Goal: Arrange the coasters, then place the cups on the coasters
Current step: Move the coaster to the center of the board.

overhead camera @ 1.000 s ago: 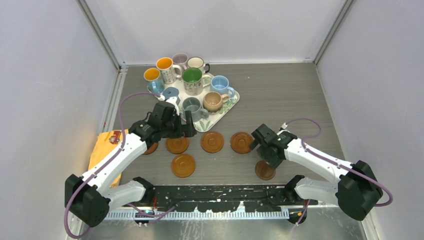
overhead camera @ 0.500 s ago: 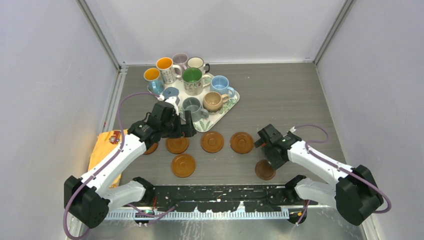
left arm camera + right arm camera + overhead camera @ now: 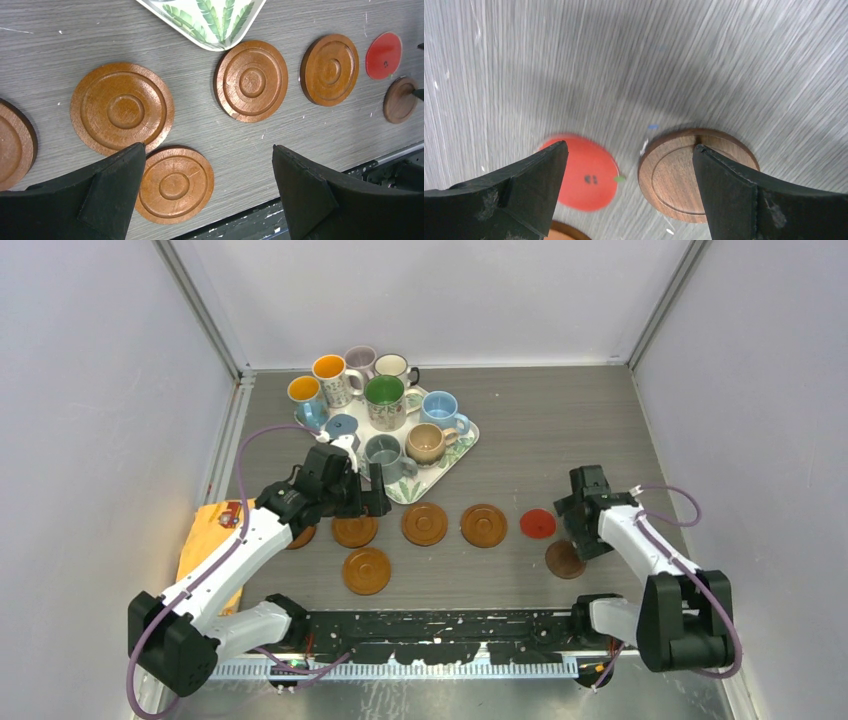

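Observation:
Several orange-brown coasters lie in a loose row: (image 3: 354, 530), (image 3: 424, 524), (image 3: 484, 525), with one (image 3: 366, 571) nearer the front and one (image 3: 303, 536) half hidden under the left arm. A thin red coaster (image 3: 537, 524) (image 3: 584, 175) and a dark brown coaster (image 3: 565, 560) (image 3: 679, 175) lie to their right. Several cups (image 3: 385, 395) stand on the leaf-patterned tray (image 3: 440, 465). My left gripper (image 3: 365, 502) (image 3: 209, 146) hangs open above the front coaster (image 3: 174, 184). My right gripper (image 3: 578, 530) (image 3: 629, 145) is open and low, with one finger (image 3: 744, 195) over the dark coaster.
A yellow cloth (image 3: 205, 540) lies at the left edge by the left arm. The black base rail (image 3: 440, 625) runs along the near edge. Grey walls close in the table on the left, back and right.
My right arm has swung to the right, uncovering the red coaster. The dark brown coaster has shifted right and a little farther from the rail. The left arm has not moved.

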Controlling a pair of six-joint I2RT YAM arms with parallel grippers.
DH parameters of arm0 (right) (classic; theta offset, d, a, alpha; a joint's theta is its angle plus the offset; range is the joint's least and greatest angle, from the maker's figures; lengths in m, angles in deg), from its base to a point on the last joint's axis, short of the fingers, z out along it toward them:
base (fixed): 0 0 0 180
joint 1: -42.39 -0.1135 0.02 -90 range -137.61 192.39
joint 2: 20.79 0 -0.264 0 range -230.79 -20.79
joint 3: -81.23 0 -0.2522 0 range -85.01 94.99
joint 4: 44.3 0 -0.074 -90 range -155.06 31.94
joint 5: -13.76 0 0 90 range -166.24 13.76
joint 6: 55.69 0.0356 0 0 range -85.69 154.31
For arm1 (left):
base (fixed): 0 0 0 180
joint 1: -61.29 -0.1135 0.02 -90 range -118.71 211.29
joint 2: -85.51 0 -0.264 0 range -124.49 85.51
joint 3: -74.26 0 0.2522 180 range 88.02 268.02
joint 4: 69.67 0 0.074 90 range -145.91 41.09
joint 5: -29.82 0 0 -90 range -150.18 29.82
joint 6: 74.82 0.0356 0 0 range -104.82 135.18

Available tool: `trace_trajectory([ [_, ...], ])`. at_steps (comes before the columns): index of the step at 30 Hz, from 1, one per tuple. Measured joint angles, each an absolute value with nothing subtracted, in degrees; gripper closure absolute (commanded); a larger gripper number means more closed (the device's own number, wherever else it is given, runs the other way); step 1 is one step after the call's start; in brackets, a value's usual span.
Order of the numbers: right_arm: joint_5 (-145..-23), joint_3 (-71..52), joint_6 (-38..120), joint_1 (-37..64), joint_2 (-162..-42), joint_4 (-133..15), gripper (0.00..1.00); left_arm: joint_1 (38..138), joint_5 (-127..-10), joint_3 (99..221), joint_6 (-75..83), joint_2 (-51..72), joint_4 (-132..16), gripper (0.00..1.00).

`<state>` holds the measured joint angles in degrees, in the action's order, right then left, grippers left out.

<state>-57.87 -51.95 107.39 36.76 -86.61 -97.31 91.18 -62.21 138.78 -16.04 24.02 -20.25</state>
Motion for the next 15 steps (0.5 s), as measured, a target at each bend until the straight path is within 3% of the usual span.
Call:
trace_trajectory([
  [8,-58.2,-44.4,99.4,48.5,-98.3,-93.6,0.00,91.2,-62.4,139.6,-15.4,24.0,-18.9,0.00],
  [15,-58.7,-36.4,96.0,50.8,-107.5,-89.9,0.00,91.2,-62.5,139.9,-14.7,24.0,-18.7,0.00],
])
